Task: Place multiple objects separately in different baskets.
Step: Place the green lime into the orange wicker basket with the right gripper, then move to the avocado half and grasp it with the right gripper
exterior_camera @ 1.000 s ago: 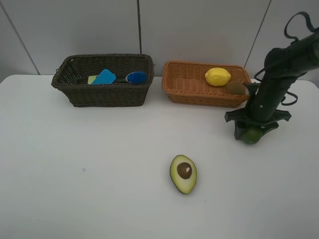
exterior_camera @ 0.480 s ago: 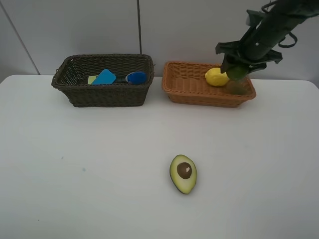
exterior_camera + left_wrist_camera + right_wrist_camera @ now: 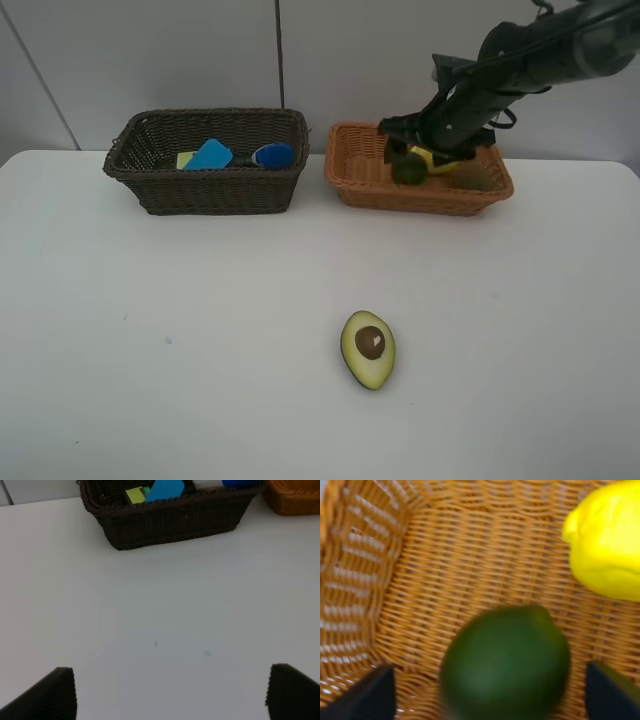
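High view: the right pincer [image 3: 408, 158] hangs over the orange-tan basket [image 3: 360, 190] at upper right. The lime [image 3: 407, 172] sits just under it, beside the lemon [image 3: 441, 158]. The halved avocado [image 3: 368, 349] lies low centre on the tabletop [image 3: 150, 350].

Left wrist: the left pincer [image 3: 175, 695] stands wide open, facing the dark brown basket [image 3: 170, 522].

Right wrist: the jaws are spread, and the blurred lime is clear of both fingers [image 3: 365, 695].

No lettering, brand, number or sign can be read in any of the views. The yellow-green patch [image 3: 136, 495] and the blue item [image 3: 167, 488] lying in the dark brown basket [image 3: 170, 522] show only flat colour. Both are too small and blurred for any print on them to be made out.
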You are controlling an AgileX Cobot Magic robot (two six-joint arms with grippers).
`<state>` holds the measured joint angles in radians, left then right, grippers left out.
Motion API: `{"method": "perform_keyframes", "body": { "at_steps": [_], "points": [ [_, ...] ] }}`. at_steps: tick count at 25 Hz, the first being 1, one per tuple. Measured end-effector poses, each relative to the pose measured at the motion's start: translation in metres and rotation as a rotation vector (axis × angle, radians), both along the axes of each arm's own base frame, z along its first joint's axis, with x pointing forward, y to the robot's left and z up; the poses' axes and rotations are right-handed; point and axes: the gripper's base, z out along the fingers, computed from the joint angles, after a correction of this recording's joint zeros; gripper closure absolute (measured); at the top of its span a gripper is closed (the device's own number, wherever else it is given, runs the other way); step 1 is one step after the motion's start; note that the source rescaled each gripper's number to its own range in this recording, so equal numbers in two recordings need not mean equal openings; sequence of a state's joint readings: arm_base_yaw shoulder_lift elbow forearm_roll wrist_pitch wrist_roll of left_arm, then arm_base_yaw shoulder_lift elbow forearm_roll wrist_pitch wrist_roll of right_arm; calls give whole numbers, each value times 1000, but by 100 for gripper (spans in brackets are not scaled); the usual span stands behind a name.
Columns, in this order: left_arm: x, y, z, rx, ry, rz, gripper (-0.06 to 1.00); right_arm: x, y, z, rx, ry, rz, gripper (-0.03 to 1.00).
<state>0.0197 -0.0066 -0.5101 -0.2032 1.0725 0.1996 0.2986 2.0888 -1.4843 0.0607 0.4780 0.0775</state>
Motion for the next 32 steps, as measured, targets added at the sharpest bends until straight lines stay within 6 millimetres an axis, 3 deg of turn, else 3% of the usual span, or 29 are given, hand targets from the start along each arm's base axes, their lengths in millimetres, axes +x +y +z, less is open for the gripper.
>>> {"method": "perform_keyframes", "body": {
  "at_steps": [3,7,13,16,20,23,32],
  "points": [
    [0,0,0,0,0,0,-6,-3,-1,1,-12,25,5,-1],
    [0,0,0,0,0,0,-6,-13,-5,13,-53,94,24,-1],
    [0,0,0,0,0,0,-6,-51,-16,56,-105,312,26,-3],
    [0,0,0,0,0,0,-6,-73,-18,64,-113,484,27,-3],
    [0,0,0,0,0,0,-6,-97,-13,52,-121,583,52,-3],
    [0,0,0,0,0,0,-6,-127,2,36,-158,668,107,-3],
    [0,0,0,0,0,0,-6,-211,73,7,-179,728,311,-3]
  ]
}}
